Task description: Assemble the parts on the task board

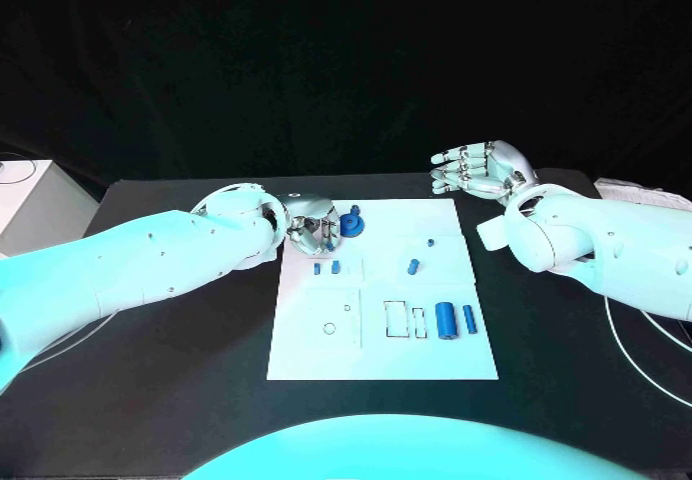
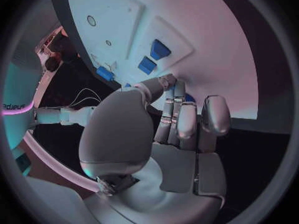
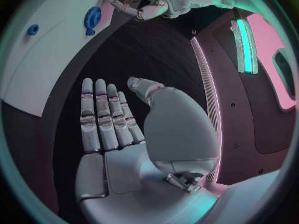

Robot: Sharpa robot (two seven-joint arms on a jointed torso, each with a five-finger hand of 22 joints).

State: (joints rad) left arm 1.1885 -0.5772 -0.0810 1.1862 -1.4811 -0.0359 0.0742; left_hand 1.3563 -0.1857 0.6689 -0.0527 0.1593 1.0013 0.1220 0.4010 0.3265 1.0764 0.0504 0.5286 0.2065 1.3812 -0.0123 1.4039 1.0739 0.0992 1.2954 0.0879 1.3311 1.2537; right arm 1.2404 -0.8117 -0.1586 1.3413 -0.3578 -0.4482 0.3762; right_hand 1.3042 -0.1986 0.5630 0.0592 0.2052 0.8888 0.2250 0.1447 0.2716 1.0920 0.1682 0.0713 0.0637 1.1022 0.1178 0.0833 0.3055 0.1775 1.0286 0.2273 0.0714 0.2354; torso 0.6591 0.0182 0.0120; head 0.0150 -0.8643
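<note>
head view: the white board [image 1: 382, 345] lies mid-table. at its 11 o'clock corner the left hand [image 1: 312, 228] rests with fingers curled beside a blue gear [image 1: 353, 222]; whether it grips anything i cannot tell. small blue pegs [image 1: 326, 267] and two blue cylinders [image 1: 457, 320] lie on the board. at 2 o'clock, off the board, the right hand [image 1: 483, 168] hovers, fingers spread, holding nothing.

I count one white task board [image 1: 378, 350] on my black table [image 1: 173, 400]. On it lie two blue cylinders [image 1: 446, 320], side by side, one round blue gear-like part [image 1: 353, 224], and five smaller blue parts [image 1: 413, 267].
</note>
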